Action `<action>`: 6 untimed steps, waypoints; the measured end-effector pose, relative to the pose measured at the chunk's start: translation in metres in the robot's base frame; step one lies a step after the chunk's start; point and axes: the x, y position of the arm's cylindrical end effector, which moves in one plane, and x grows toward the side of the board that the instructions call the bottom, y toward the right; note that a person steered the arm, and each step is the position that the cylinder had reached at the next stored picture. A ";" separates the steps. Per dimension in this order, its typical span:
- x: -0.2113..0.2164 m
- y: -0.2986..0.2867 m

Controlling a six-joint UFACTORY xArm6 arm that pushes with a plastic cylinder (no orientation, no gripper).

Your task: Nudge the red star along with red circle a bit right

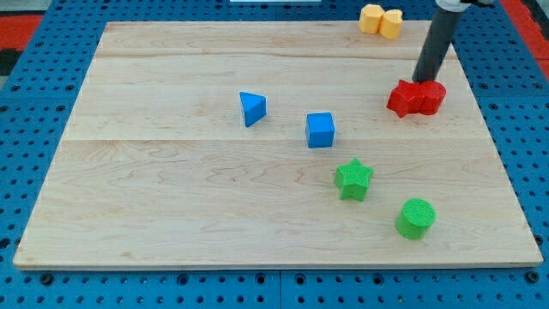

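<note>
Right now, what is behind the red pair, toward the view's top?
My tip stands right behind the red star and red circle, which sit together. Farther up are two yellow blocks. The rod hides the board directly behind it.

A pale wood board lies on a blue pegboard. Red star and red circle at two o'clock; yellow blocks, a blue triangle, blue cube, green star, green cylinder. The rod is dark.

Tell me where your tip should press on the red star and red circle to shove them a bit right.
No grip is possible with a rod, so push. The red star and red circle sit touching, star on the view's left. My tip is now just behind the pair. I would probably bring it round to the star's left face and push right, so the star drives the circle.
</note>
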 end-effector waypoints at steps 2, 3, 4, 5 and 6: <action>-0.018 -0.095; 0.016 -0.111; 0.013 -0.091; 0.017 -0.067; 0.039 -0.070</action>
